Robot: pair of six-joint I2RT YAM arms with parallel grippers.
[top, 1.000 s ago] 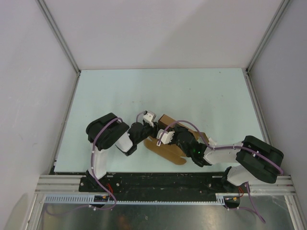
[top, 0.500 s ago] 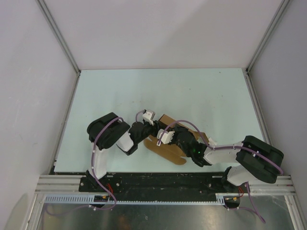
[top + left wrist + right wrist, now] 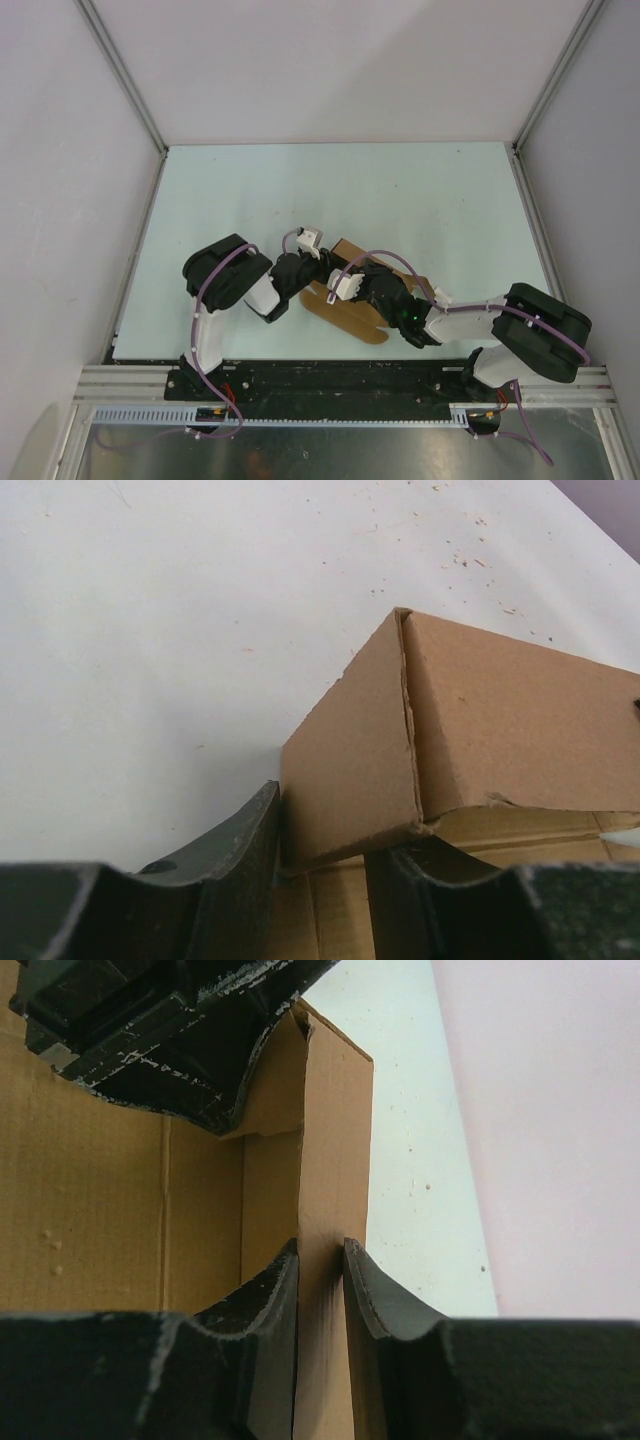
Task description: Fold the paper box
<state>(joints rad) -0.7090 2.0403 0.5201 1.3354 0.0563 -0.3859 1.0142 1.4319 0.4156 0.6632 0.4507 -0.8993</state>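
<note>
paper box (image 3: pixel 355 322) lying mid near edge, long axis running far-left to near-right | left gripper (image 3: pixel 325 810) straddling its end wall, cannot tell if clamping | right gripper (image 3: pixel 320 1255) pinching 1 side wall, jaws narrow

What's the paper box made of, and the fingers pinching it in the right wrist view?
The paper box looks like matte brown kraft cardboard: ragged fibrous edge at its corner, faint ribbing hinting at corrugation. The right gripper's fingers look like black moulded plastic with a dull sheen, possibly rubber.
</note>
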